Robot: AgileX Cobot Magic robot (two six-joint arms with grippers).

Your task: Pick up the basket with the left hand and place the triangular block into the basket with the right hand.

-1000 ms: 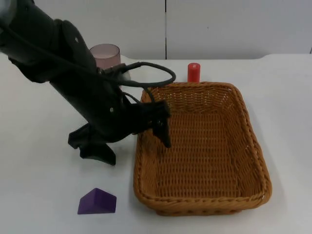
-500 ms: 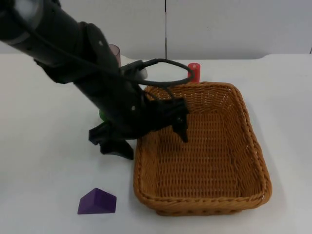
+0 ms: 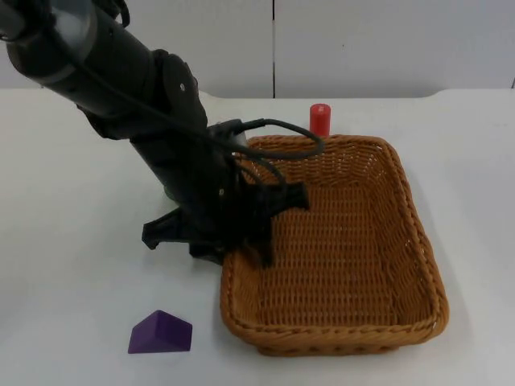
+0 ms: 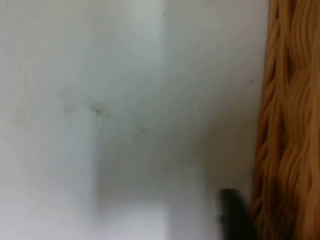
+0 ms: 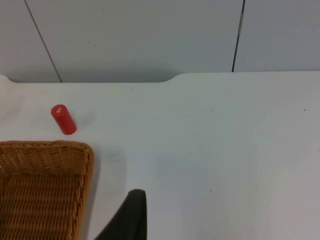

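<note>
White table [image 3: 64,161] against a grey wall: left gripper [image 3: 233,241] straddles the basket [image 3: 346,241] rim with fingers closing to grab it, right gripper [image 5: 131,210] waits nearby (can't tell its fingers), purple triangular block [image 3: 161,332] sits beside the basket.

basket [image 3: 338,241]: orange-brown woven | triangular block [image 3: 160,333]: purple | cylinder [image 3: 320,119]: red | table [image 3: 72,241]: white

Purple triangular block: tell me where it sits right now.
In the top view the purple triangular block lies on the white table at the near left, just outside the basket and its near-left corner, in front of the left gripper.
</note>
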